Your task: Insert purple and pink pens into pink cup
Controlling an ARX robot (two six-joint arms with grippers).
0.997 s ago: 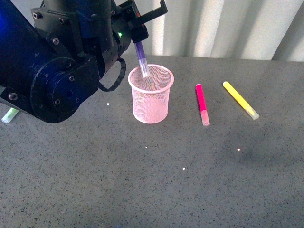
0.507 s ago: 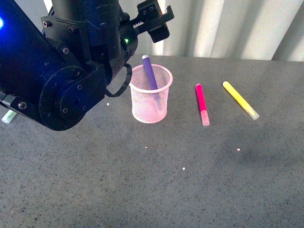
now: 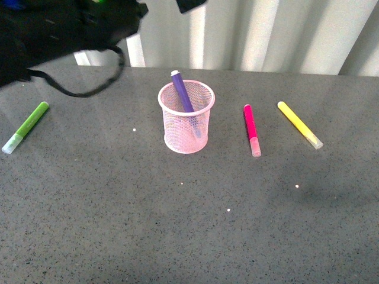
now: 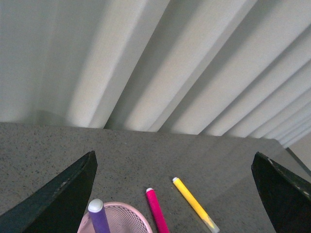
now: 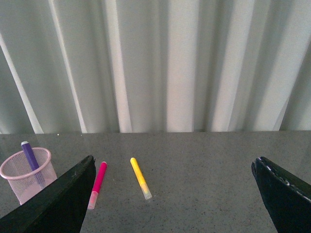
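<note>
The pink cup [image 3: 186, 121] stands upright mid-table. The purple pen [image 3: 181, 90] leans inside it, its end sticking above the rim. To the cup's right the pink pen [image 3: 252, 129] lies flat on the table, clear cap toward me. My left arm [image 3: 65, 26] is raised at the top left. In the left wrist view, the left gripper [image 4: 174, 160] is open and empty, high above the cup [image 4: 132, 214], the purple pen [image 4: 98, 217] and the pink pen [image 4: 156, 209]. My right gripper [image 5: 174, 160] is open and empty, well right of the pink pen [image 5: 97, 183].
A yellow marker [image 3: 300, 125] lies right of the pink pen. A lime-green marker [image 3: 26, 126] lies at the far left. A pleated white curtain [image 3: 266, 35] hangs behind the table's back edge.
The left gripper let go of the purple pen, which dropped into the cup and now leans there. The left arm rose up and away to the left, uncovering the green marker.
</note>
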